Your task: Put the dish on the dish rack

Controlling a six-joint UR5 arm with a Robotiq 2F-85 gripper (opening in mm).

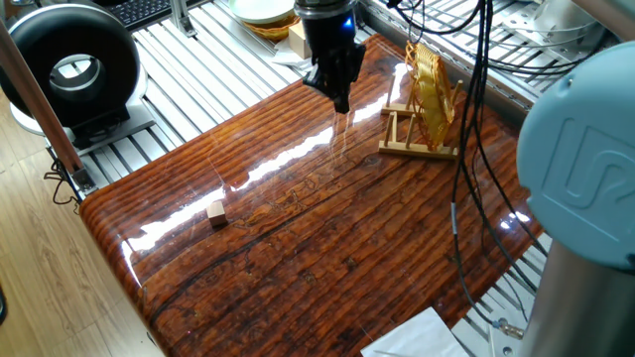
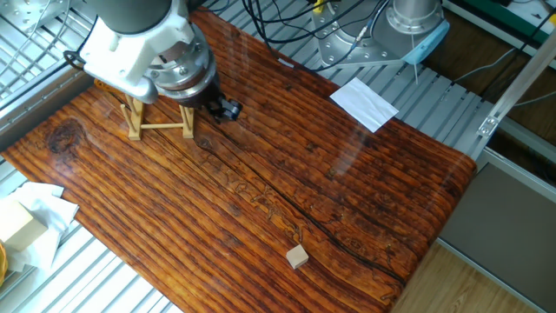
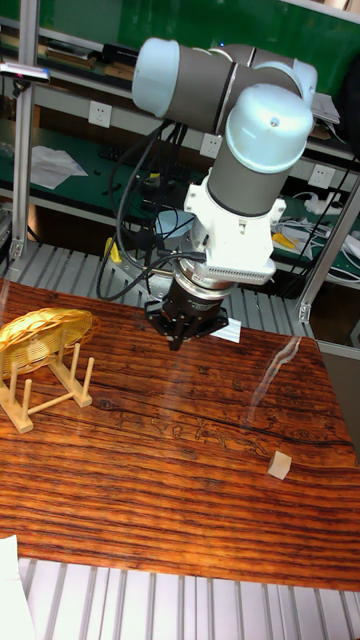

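The dish stands on edge in the dish rack. The claw hangs empty above the bench (how far open, I cannot tell)

Counted on the glossy striped wooden table are one golden-yellow woven wicker dish, one small light-wood pegged dish rack and one small pale wooden cube. One white sheet of paper is seen beside it.
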